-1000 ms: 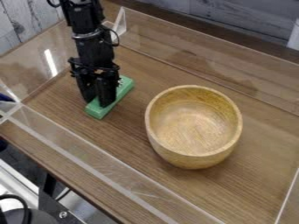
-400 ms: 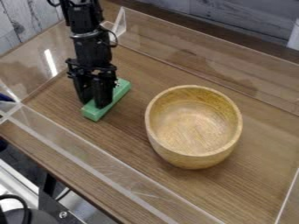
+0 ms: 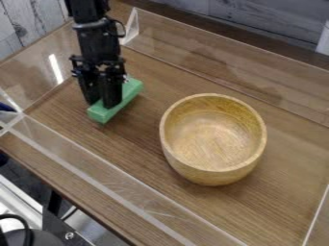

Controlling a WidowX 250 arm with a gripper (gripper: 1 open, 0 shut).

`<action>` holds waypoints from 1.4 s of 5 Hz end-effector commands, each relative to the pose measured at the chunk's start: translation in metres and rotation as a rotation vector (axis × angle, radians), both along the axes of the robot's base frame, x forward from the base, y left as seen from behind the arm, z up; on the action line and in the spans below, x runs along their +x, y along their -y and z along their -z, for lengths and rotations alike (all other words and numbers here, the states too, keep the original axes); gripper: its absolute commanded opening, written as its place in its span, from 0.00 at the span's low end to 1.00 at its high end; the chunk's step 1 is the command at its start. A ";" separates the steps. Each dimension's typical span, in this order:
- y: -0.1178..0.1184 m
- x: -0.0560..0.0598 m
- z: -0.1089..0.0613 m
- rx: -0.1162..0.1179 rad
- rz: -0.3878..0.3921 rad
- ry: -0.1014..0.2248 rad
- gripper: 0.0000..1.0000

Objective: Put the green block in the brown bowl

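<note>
At the left edge of the table (image 3: 244,91), a strip of clear wall (image 3: 77,159) is seen running along the wooden surface, with a second clear wall (image 3: 218,34) along the far edge. Toward the far left corner, a black robot arm (image 3: 92,34) is seen coming down steeply from the top of the view, ending in the tool (image 3: 104,96), which is pointed downward. The tool's dark fingers (image 3: 92,91) are seen partly closed around the green block (image 3: 115,101), one on each long side of it, so that the block is gripped between them around its middle. The block is shown as a bright green bar lying lengthwise toward the near left, with its near end sticking out below the fingers; whether its underside is touching the wood or is just clear of it cannot be told from this view. To the right of the block, well apart from it and nearer the middle of the table, the brown bowl (image 3: 214,138) is seen standing upright on the wood, its thick rim and pale grained hollow turned upward, with nothing inside it.
</note>
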State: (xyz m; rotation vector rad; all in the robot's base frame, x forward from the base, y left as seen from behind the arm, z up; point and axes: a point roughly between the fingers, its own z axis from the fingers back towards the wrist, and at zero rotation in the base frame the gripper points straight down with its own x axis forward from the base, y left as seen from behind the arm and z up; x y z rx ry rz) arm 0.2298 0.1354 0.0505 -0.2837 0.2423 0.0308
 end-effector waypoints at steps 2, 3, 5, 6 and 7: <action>-0.009 0.011 -0.052 -0.009 0.045 0.113 0.00; -0.005 0.009 -0.069 -0.026 0.044 0.131 0.00; 0.049 0.024 -0.124 -0.003 0.044 0.161 0.00; 0.091 0.019 -0.130 0.010 0.083 0.159 0.00; 0.137 0.010 -0.127 0.032 0.134 0.151 0.00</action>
